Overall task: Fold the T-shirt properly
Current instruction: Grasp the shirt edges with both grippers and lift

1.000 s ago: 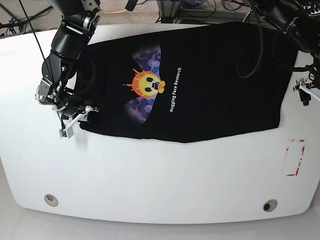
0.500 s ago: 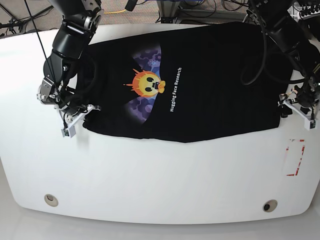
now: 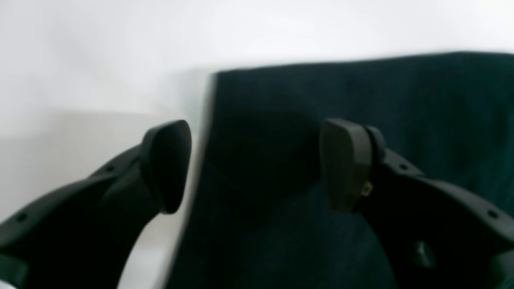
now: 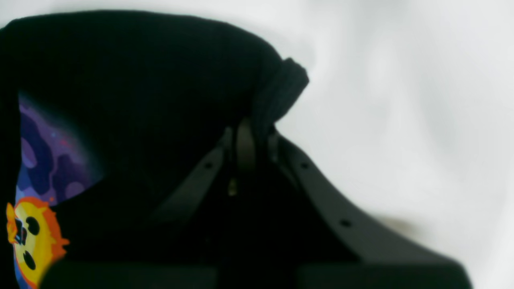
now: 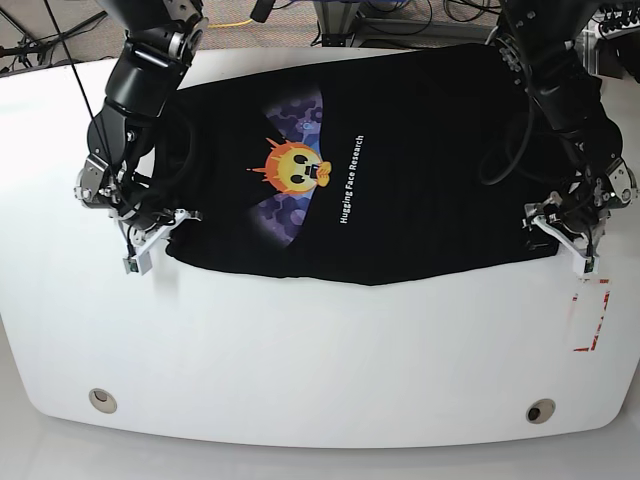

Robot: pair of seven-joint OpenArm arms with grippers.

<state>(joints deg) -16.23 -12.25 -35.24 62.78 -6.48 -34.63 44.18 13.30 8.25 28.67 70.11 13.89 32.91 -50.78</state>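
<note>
The black T-shirt (image 5: 420, 170) lies flat across the white table (image 5: 300, 340), its orange-yellow face print (image 5: 297, 168) toward the left. At the shirt's near left corner my right gripper (image 5: 158, 236) is shut on a bunched fold of black cloth (image 4: 277, 92); the right wrist view shows the fingers (image 4: 245, 140) pressed together, with the print (image 4: 32, 237) at lower left. My left gripper (image 5: 561, 233) is at the shirt's near right corner, open. In the left wrist view it (image 3: 257, 164) straddles the shirt's edge (image 3: 281, 132), one finger (image 3: 166, 164) over bare table and the other over cloth.
A white label with red marks (image 5: 590, 315) lies on the table just in front of the left gripper. Two round holes (image 5: 100, 399) (image 5: 540, 411) sit near the table's front edge. Cables and equipment crowd the floor behind the table.
My left arm has swung in from the table's right edge to the shirt's near right corner, still open. The right gripper has shut on the near left corner.
</note>
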